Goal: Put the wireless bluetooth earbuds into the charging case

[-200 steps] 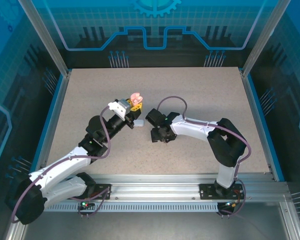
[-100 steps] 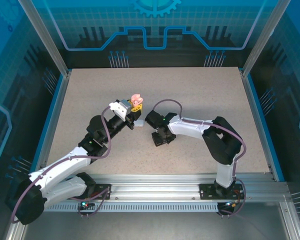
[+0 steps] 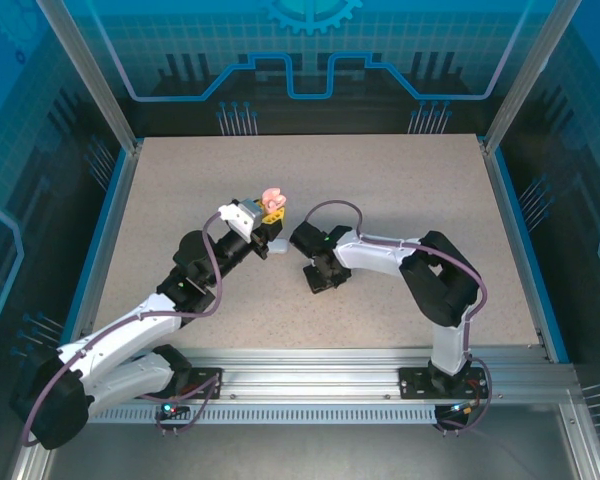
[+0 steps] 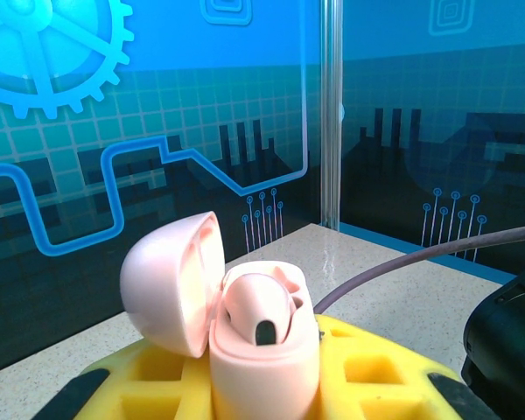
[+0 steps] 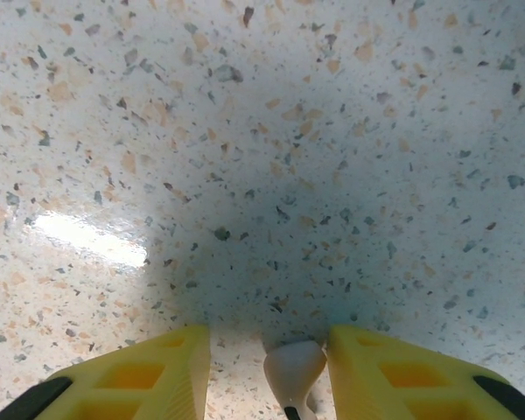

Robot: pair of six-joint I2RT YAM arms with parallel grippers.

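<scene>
From above, the left gripper (image 3: 269,210) was seen clamped on the pink charging case (image 3: 272,194), and the right gripper (image 3: 318,280) was held down at the table (image 3: 400,180). At the left wrist, the case's lid (image 4: 171,280) was seen flipped back. At the right wrist, a white earbud (image 5: 293,366) was bracketed by part-open jaws, not yet pinched

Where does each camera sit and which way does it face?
Top external: above, behind the bases, looking down on the table; both arms show.
Left wrist: looks level toward the wall; left fingers grip the open charging case.
Right wrist: looks down; right fingers flank a white earbud.
Top and left wrist share the case.
</scene>
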